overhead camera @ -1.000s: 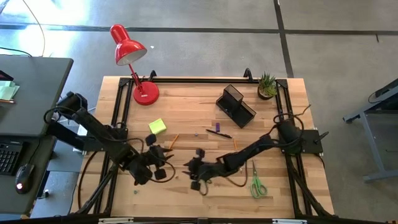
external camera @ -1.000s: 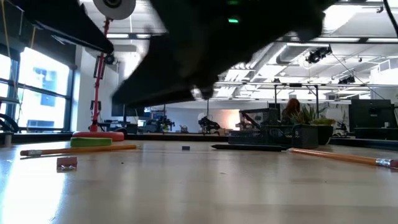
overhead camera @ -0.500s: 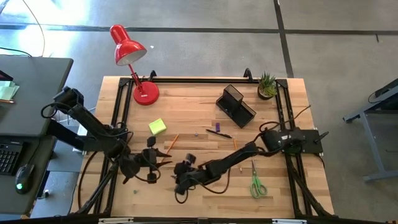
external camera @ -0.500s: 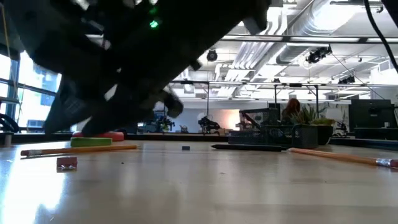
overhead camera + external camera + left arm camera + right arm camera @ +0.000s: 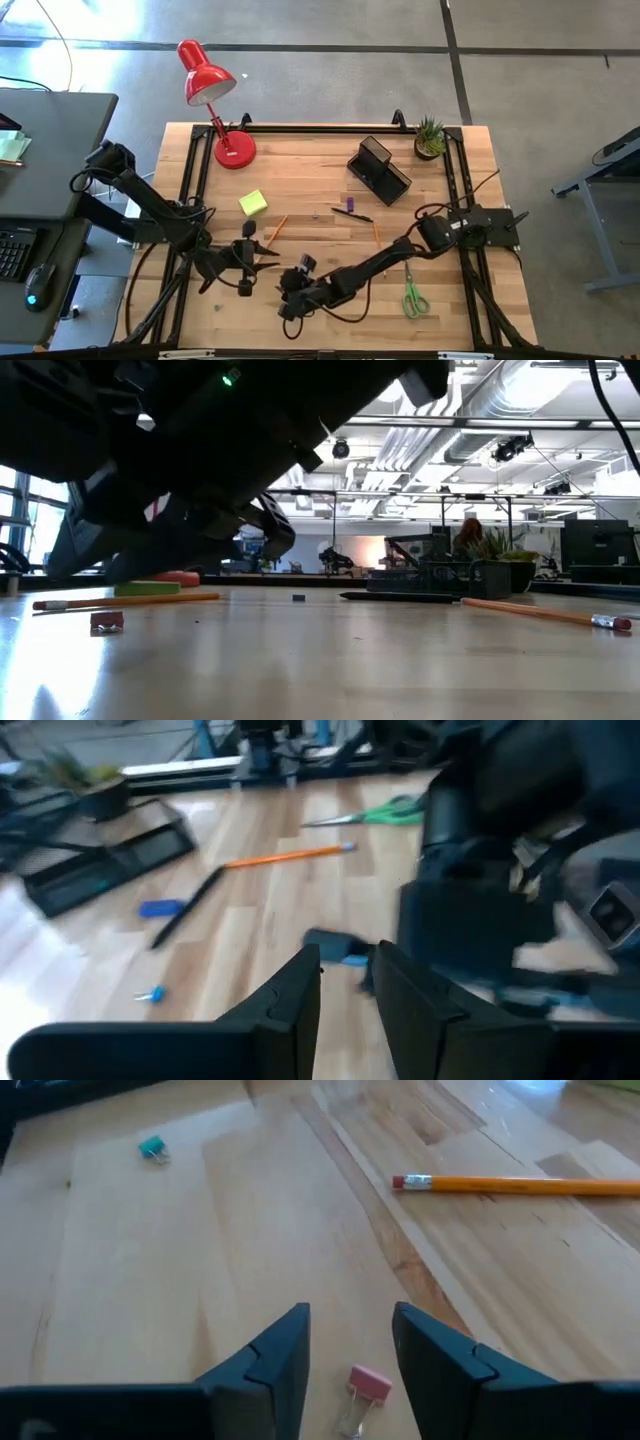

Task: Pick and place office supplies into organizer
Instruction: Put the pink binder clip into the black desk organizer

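Right wrist view: right gripper (image 5: 348, 1342), fingers parted and empty, hovers over a pink clip (image 5: 367, 1383) near the table's front; left gripper (image 5: 345, 982) waits alongside, part open, holding nothing; next, lower and close, then carry to the organizer (image 5: 379, 169) far right.

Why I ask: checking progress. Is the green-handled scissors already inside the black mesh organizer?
No, the green-handled scissors lie flat on the table's near right side, far from the organizer.
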Controlling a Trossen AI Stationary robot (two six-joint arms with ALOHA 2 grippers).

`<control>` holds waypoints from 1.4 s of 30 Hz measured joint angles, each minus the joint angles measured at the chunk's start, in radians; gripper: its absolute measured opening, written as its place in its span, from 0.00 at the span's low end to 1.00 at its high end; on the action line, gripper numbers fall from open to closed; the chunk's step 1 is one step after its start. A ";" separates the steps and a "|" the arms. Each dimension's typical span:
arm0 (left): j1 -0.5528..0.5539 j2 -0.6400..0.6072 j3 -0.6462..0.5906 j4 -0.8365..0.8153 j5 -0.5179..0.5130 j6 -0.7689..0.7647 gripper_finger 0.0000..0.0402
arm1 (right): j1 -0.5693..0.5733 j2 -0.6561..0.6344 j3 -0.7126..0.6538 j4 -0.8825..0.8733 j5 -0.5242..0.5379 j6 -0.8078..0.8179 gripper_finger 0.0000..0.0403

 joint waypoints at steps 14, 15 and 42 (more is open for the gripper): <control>-0.024 0.030 -0.001 -0.003 0.016 -0.048 0.21 | 0.022 0.051 -0.003 0.031 0.070 0.041 0.33; -0.023 0.030 -0.001 -0.003 0.014 -0.049 0.21 | 0.022 0.052 -0.003 0.020 0.076 0.045 0.33; -0.023 0.075 -0.001 0.006 0.009 -0.050 0.21 | 0.026 0.051 -0.003 -0.056 0.133 -0.004 0.31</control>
